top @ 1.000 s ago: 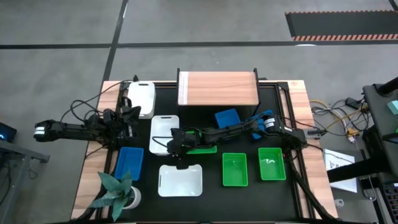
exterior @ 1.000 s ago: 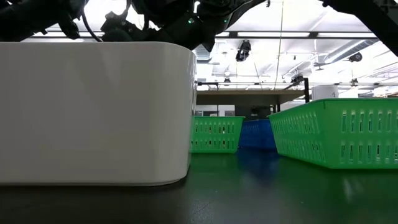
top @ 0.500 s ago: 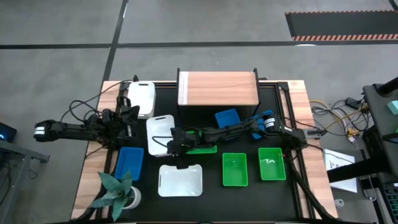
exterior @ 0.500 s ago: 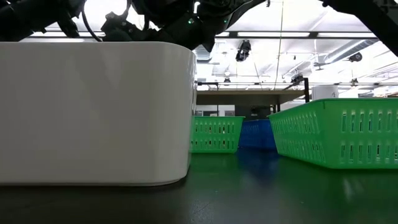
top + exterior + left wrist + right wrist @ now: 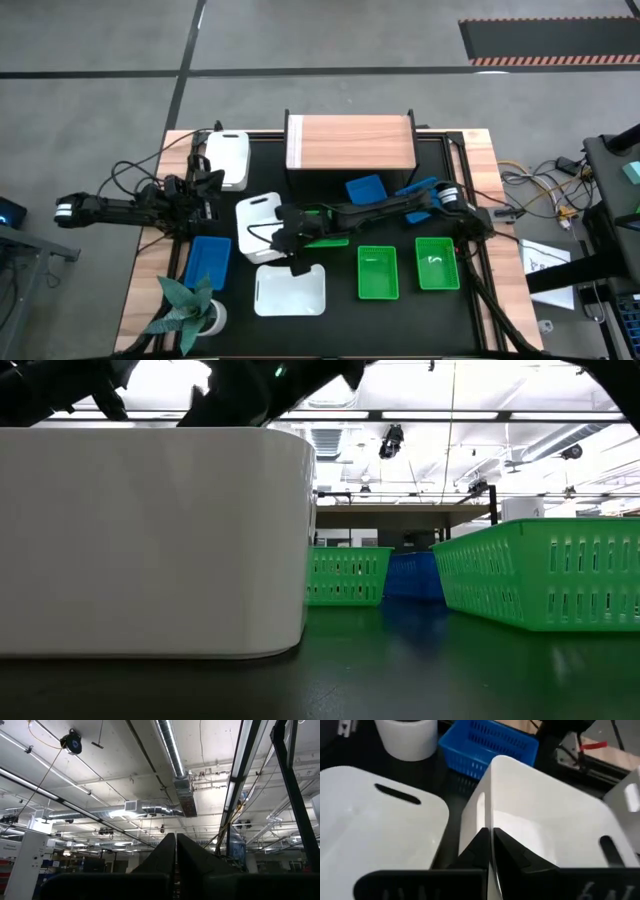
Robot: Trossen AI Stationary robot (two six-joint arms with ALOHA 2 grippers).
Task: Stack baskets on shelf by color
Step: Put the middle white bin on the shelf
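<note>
Open board on the shelf [image 5: 350, 141], nothing standing on top. Crowded table [image 5: 455, 300] in front of it: blue basket [image 5: 366, 189] just beside the shelf's front edge, two green baskets [image 5: 377, 272] side by side, white baskets [image 5: 290, 289] near the middle. Right arm [image 5: 380, 212] stretched across the middle, blocking passage there. Potted plant [image 5: 190, 310] at the near left corner.

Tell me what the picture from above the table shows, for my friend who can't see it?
The right gripper is shut on the rim of a white basket in the middle of a black table. Around it lie more white, blue and green baskets, and a wooden shelf stands bare at the back. The left gripper waits shut at the left side, near a potted plant.
</note>
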